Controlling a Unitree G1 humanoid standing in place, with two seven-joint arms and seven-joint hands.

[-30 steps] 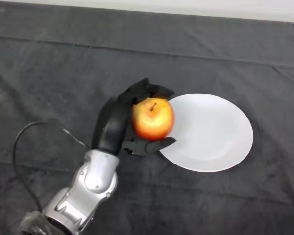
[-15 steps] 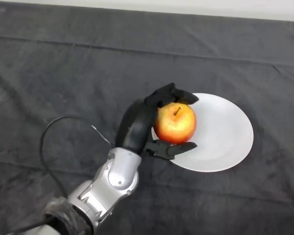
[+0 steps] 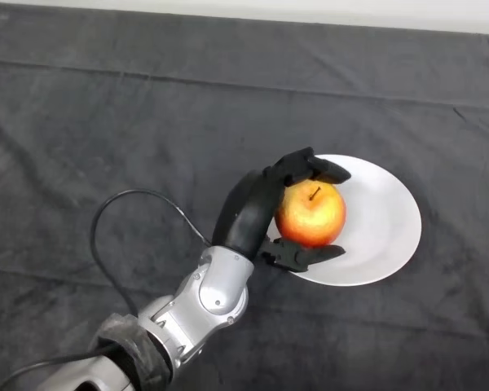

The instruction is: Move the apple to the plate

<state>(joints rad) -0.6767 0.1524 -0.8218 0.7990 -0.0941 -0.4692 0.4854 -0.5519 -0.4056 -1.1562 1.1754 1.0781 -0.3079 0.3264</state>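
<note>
While your hand (image 3: 257,208) is curled round the apple (image 3: 310,214), with the fingers (image 3: 310,169) over its far side and the thumb (image 3: 303,255) under its near side, treat the grip as the only thing keeping the fruit steady. The apple sits upright in that clasp, stem up, over the left part of the plate (image 3: 383,220); you cannot tell from this view whether it already touches the plate or hangs just above it. So bring it down gently until you judge it is resting, and only then loosen the hold. Let the fingers and thumb part slowly and evenly, because a round apple freed from one side first would likely roll toward the rim. A little further toward the plate's middle would probably give you more margin, since the thumb lies right over the near-left rim. Draw back to your lower left, low and straight, without dragging the plate across the cloth (image 3: 106,106).
</note>
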